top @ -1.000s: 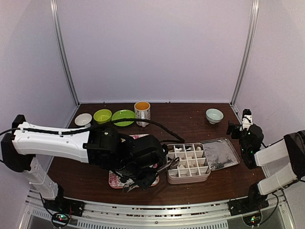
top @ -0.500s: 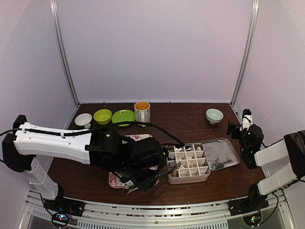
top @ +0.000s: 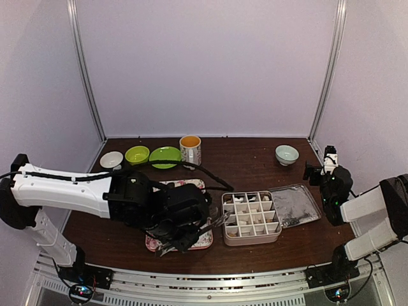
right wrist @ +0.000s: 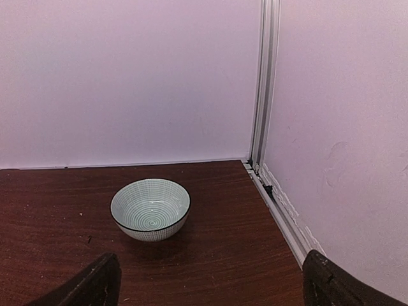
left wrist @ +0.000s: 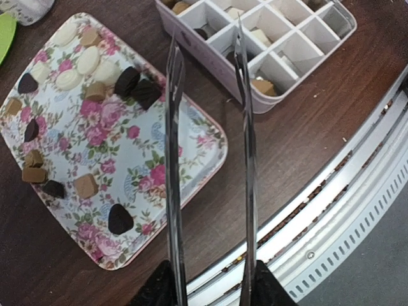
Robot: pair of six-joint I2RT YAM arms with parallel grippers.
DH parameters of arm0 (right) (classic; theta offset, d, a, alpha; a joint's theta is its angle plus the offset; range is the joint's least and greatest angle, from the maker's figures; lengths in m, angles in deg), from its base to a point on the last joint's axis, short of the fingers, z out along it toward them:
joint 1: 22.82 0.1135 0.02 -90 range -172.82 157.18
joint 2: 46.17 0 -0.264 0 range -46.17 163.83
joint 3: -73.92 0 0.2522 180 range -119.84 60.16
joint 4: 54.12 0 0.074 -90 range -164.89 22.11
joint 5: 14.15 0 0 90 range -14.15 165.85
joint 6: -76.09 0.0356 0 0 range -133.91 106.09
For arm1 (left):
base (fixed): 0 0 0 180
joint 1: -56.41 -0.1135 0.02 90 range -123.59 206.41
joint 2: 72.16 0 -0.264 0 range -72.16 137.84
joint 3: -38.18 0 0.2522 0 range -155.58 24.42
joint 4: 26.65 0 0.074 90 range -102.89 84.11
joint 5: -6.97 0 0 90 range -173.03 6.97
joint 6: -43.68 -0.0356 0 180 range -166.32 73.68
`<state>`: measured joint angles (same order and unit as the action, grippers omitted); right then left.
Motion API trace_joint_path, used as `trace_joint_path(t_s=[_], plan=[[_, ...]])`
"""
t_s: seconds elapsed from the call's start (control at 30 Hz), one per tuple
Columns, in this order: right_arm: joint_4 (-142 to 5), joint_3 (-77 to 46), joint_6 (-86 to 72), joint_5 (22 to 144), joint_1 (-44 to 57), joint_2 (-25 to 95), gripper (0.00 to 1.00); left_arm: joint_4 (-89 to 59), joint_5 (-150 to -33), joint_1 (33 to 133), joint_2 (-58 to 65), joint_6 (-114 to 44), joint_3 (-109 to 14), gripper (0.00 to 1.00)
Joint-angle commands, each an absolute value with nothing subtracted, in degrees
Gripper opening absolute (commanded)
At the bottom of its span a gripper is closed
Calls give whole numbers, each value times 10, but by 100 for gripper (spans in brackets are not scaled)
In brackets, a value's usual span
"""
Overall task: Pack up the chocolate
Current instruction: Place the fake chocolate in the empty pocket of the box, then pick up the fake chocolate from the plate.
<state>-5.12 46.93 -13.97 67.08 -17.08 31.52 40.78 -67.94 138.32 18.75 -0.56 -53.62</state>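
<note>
1. Many chocolate (left wrist: 135, 81) pieces, dark, tan and white, lie on the floral tray (left wrist: 217, 137), just left of the box (left wrist: 204, 60).
2. A few pieces sit in box cells, among them a tan one in a near cell. Other cells show bare, so the packing looks partly done, with most of it left.
3. The left gripper (left wrist: 207, 288) clasps the tongs (left wrist: 172, 159) from outside. The tong arms stand apart with nothing between their tips, which hang over the box's near-left cells.
4. The right gripper (right wrist: 212, 284) is spread wide and holds nothing, at the far right, facing a bowl (right wrist: 150, 208).
5. What looks like the lid (top: 294, 205) lies just right of the box. Fitting it, I judge, comes once the cells are filled.
6. The likely next move is to swing the tongs left to the tray and pinch another piece.
</note>
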Motion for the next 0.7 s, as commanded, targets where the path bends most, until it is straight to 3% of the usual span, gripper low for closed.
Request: trace_joint_path(t_s=[0.0, 0.3, 0.67], plan=[[-51, 462, -139, 670, -174, 316, 100, 419, -651, 1356, 123, 49, -486, 39], [-51, 462, -139, 670, -174, 316, 100, 361, -689, 1317, 67, 76, -397, 39], [-51, 462, -139, 671, -174, 316, 100, 347, -717, 1311, 119, 97, -392, 40]])
